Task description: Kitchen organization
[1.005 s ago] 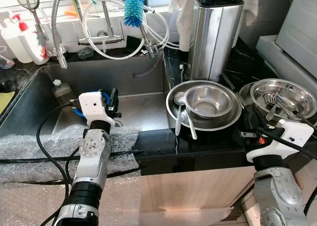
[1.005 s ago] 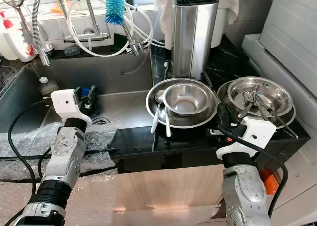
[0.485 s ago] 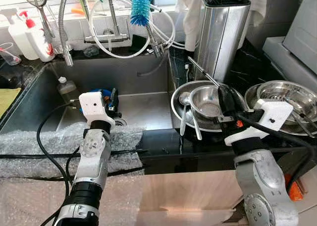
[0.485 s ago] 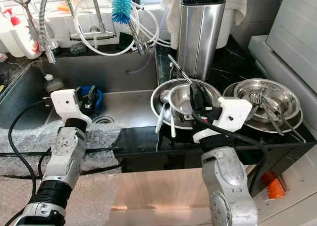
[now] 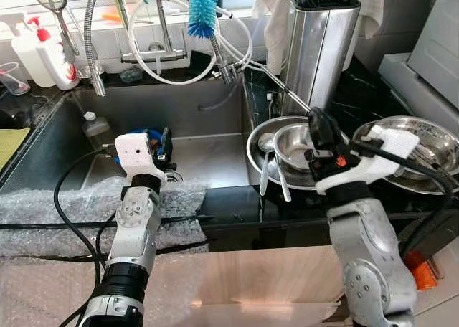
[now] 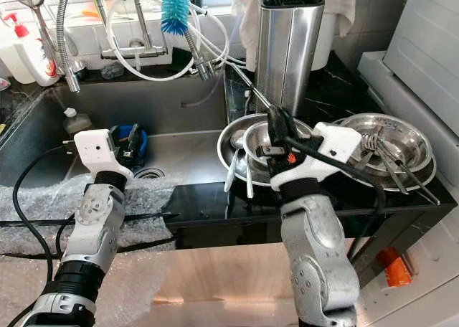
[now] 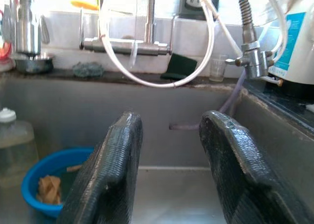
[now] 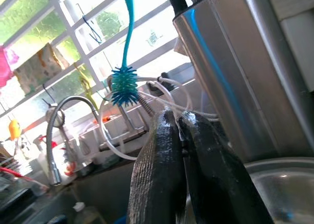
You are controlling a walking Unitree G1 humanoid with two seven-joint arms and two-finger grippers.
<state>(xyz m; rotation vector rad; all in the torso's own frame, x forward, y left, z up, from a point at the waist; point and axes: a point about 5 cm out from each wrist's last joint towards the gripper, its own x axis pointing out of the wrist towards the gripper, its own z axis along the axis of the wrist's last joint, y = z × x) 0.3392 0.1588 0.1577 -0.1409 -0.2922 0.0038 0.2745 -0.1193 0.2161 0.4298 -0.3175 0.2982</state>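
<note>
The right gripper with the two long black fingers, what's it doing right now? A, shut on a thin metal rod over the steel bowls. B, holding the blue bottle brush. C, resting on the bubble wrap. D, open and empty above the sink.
A: the right gripper is shut on a thin metal rod that slants up from its fingers, above the nested steel bowls.

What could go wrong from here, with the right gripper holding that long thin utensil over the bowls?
The right gripper is shut on a thin metal utensil that slants up toward the faucet hoses and knife block. Swinging it could snag a hose or strike the block. The grip sits low on the rod, so it may pivot or slip and drop into the stacked bowls, scattering the spoons. The left gripper hangs open over the sink, idle.
</note>
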